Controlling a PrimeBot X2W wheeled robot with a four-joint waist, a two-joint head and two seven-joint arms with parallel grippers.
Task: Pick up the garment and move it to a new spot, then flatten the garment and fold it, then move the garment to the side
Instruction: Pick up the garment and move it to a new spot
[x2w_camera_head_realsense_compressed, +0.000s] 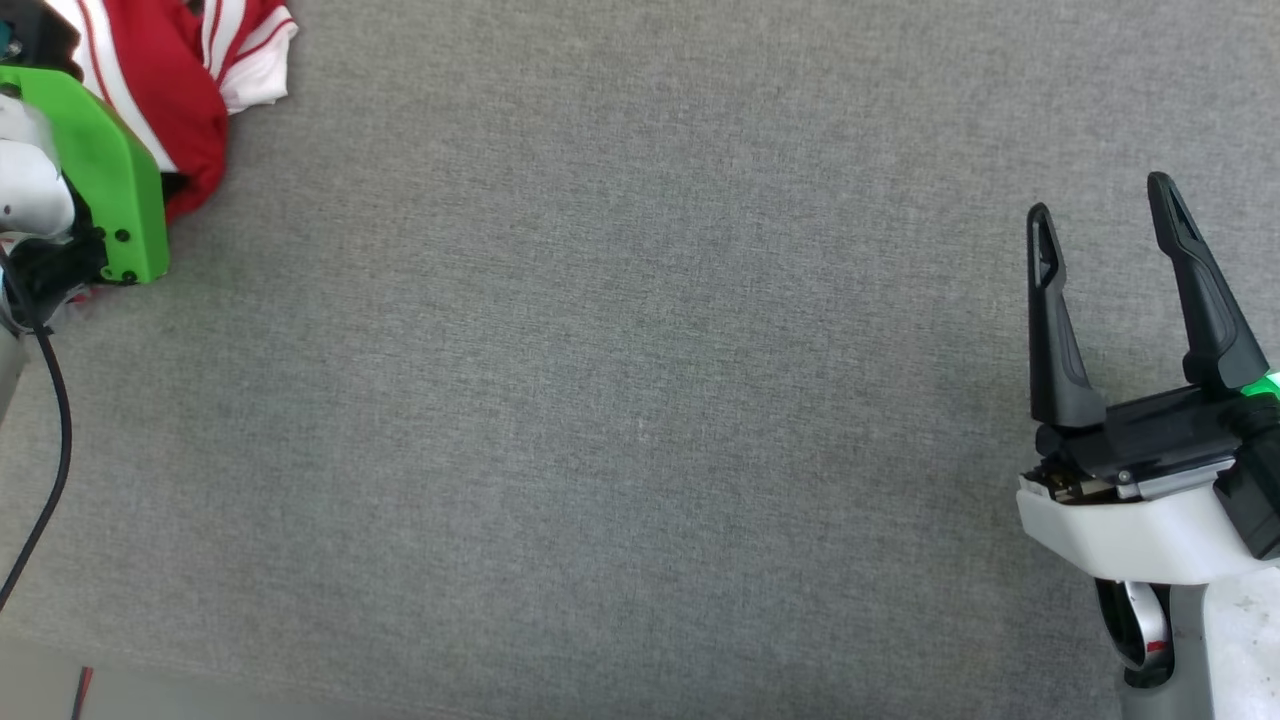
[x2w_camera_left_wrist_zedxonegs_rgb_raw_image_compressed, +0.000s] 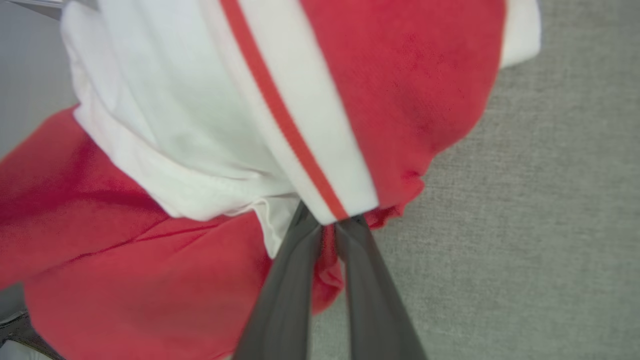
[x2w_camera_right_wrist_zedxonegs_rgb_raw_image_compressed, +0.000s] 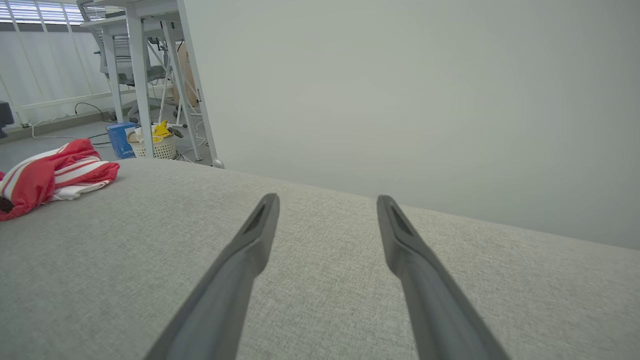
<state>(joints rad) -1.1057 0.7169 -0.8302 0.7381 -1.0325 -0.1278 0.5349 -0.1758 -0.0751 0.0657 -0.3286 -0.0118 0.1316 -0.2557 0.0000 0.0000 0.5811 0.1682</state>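
Observation:
The garment (x2w_camera_head_realsense_compressed: 170, 90) lies bunched at the far left corner of the grey fabric surface (x2w_camera_head_realsense_compressed: 600, 400), red with white striped parts. My left arm's green wrist housing (x2w_camera_head_realsense_compressed: 110, 170) covers part of it and hides the fingers in the head view. In the left wrist view my left gripper (x2w_camera_left_wrist_zedxonegs_rgb_raw_image_compressed: 327, 222) is shut on a fold of the garment (x2w_camera_left_wrist_zedxonegs_rgb_raw_image_compressed: 410, 75), with red cloth pinched between the two dark fingers. My right gripper (x2w_camera_head_realsense_compressed: 1100, 195) stands open at the right, nothing between its fingers (x2w_camera_right_wrist_zedxonegs_rgb_raw_image_compressed: 260, 235). From there the garment (x2w_camera_right_wrist_zedxonegs_rgb_raw_image_compressed: 45, 177) sits far off to the left.
A black cable (x2w_camera_head_realsense_compressed: 50, 450) hangs along the left edge by my left arm. Beyond the surface's far edge stands a pale wall (x2w_camera_right_wrist_zedxonegs_rgb_raw_image_compressed: 400, 100). White table legs (x2w_camera_right_wrist_zedxonegs_rgb_raw_image_compressed: 140, 75), a blue box (x2w_camera_right_wrist_zedxonegs_rgb_raw_image_compressed: 119, 139) and a basket (x2w_camera_right_wrist_zedxonegs_rgb_raw_image_compressed: 155, 145) are on the floor.

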